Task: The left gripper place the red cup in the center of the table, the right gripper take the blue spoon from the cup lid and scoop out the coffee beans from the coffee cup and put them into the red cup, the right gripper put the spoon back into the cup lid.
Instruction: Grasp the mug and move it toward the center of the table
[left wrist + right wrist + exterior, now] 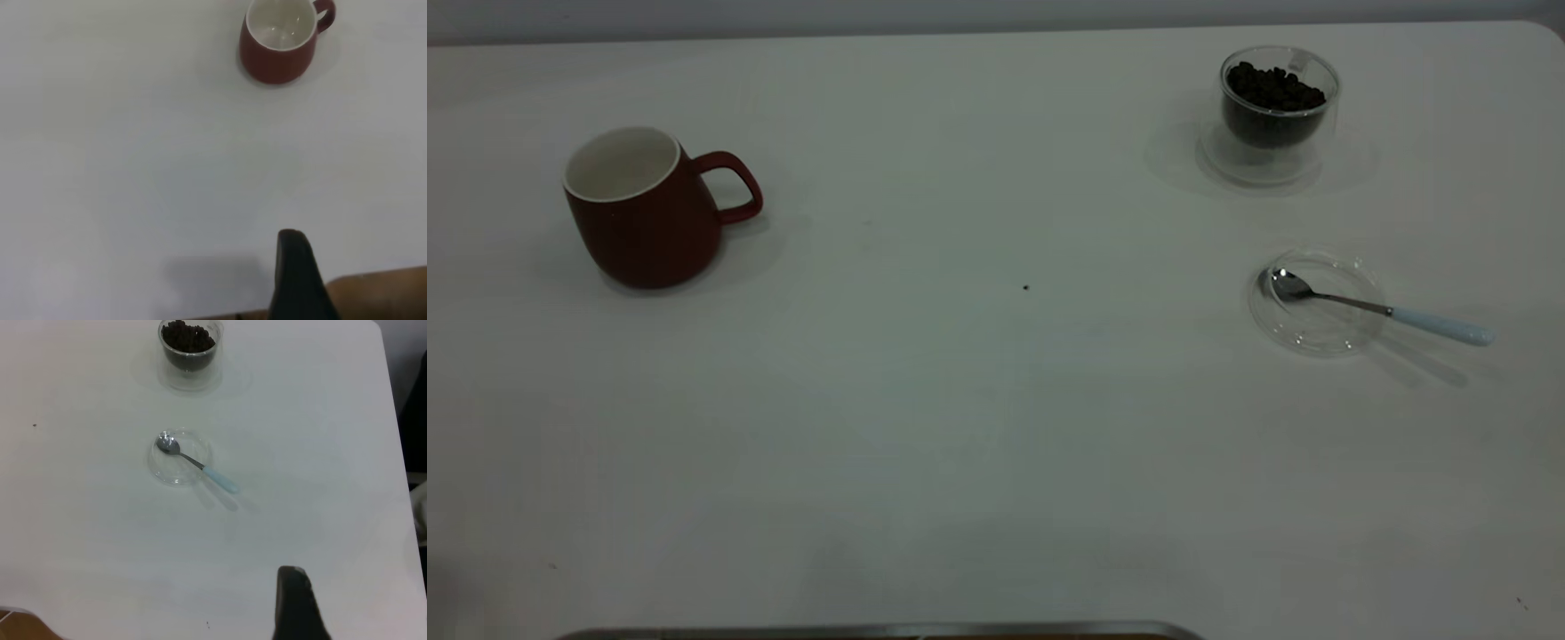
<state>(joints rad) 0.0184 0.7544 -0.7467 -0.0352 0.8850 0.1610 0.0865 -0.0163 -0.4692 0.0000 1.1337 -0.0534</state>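
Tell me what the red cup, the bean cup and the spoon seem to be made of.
Red cup: likely glazed ceramic, opaque with a white inside. Coffee cup: clear glass, perhaps double-walled; the beans show through. Spoon: shiny metal bowl, pale blue handle, plastic or ceramic.

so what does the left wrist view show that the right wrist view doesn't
Only the left wrist view shows the red cup, upright and empty, well away from the left gripper. Only the right wrist view shows the coffee cup full of beans, the blue spoon with its bowl resting in the clear cup lid, and the right gripper. Both show the white table.
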